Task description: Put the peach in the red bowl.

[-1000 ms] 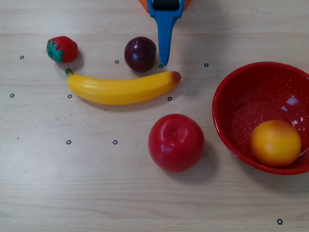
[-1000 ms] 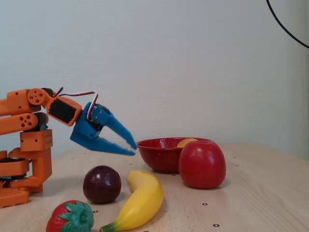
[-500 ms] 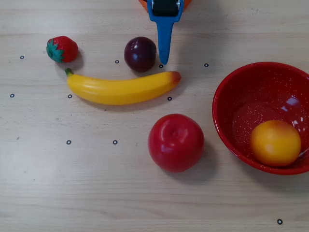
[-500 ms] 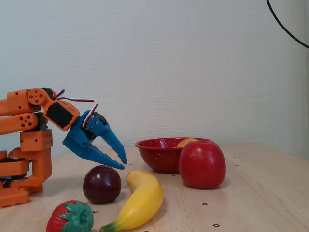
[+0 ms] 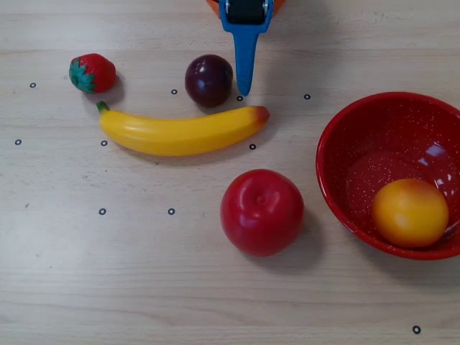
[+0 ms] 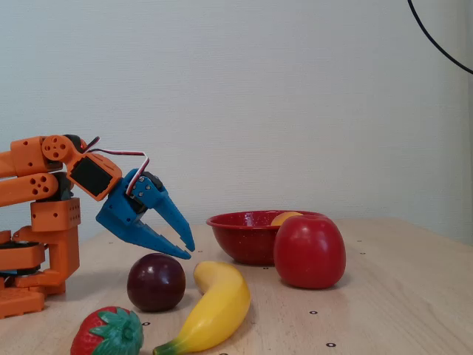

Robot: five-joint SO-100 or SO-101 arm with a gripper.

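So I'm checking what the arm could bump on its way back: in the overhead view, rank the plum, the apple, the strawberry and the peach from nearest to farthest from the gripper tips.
Measured from the gripper in the overhead view:
1. Plum, just to its left.
2. Apple, below it, toward the bottom of the picture.
3. Strawberry, far left.
4. Peach, far right, inside the red bowl.

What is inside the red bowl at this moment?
The overhead view shows the peach lying alone in the red bowl, against its lower wall. In the fixed view the bowl's rim and the apple hide all but the peach's top.
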